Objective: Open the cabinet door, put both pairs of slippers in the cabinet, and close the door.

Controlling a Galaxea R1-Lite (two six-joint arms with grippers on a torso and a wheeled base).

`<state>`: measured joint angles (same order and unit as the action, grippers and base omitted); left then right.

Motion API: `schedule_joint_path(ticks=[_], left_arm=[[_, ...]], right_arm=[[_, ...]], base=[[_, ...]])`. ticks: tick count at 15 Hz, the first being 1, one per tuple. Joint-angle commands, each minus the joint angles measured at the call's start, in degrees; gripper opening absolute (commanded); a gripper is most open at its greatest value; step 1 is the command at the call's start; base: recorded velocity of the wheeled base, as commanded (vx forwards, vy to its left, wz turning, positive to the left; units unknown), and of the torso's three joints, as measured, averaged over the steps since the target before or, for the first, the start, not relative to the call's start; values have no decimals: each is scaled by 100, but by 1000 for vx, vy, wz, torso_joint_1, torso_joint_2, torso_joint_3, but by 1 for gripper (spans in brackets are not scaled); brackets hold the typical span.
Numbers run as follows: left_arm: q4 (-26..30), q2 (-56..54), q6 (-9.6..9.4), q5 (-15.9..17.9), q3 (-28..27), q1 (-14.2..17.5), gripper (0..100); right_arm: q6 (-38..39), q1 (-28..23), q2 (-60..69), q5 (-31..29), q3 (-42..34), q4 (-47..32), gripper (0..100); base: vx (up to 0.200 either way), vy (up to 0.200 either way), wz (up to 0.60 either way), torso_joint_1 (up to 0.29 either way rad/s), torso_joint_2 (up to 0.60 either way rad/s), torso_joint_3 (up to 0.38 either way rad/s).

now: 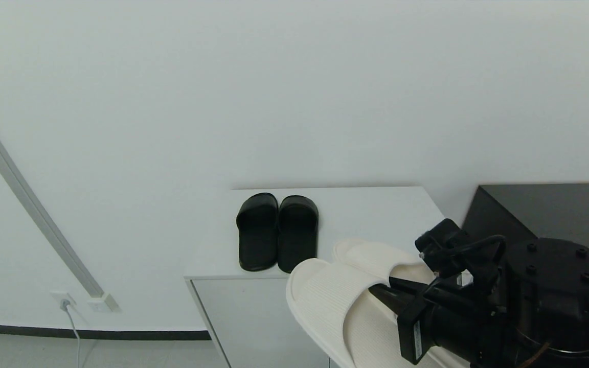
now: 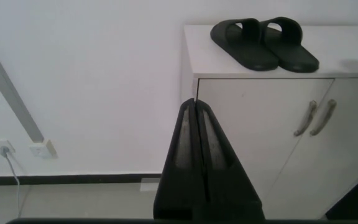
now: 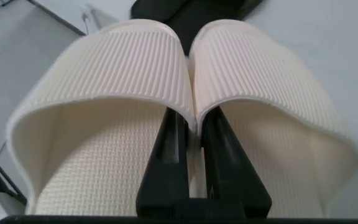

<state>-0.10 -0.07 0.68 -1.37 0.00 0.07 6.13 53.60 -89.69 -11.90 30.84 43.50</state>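
Observation:
A pair of black slippers (image 1: pixel 277 231) (image 2: pixel 265 43) lies side by side on top of the white cabinet (image 1: pixel 376 209). The cabinet's two doors (image 2: pixel 260 130) are closed, with their handles (image 2: pixel 314 118) next to each other at the middle. My right gripper (image 1: pixel 382 290) (image 3: pixel 194 121) is shut on the pair of white slippers (image 1: pixel 335 301) (image 3: pixel 135 68), pinching their touching inner sides. It holds them in the air in front of the cabinet's right part. My left gripper (image 2: pixel 196 106) is shut and holds nothing, at door height in front of the cabinet's left edge.
A white wall stands behind the cabinet. A grey cable duct (image 1: pixel 18 194) slants down it to a socket (image 1: pixel 62 299) (image 2: pixel 2 147) with a plugged cable. A dark piece of furniture (image 1: pixel 555 209) stands to the right of the cabinet. Open floor lies left of the cabinet.

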Motion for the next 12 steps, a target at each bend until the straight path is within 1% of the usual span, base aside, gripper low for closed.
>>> schedule_joint_path(ticks=[1, 5, 12], left_arm=[[1, 7, 2, -4, 0, 1, 0], [1, 7, 2, -4, 0, 1, 0], [1, 7, 2, -4, 0, 1, 0]], right_arm=[[2, 1, 21, 30, -52, 1, 0], [-112, 1, 188, 390, -254, 10, 0], [-200, 1, 162, 443, -360, 19, 0]], base=[[-200, 0, 0, -2, 7, -2], [0, 0, 0, 0, 0, 0], [0, 0, 0, 0, 0, 0]])
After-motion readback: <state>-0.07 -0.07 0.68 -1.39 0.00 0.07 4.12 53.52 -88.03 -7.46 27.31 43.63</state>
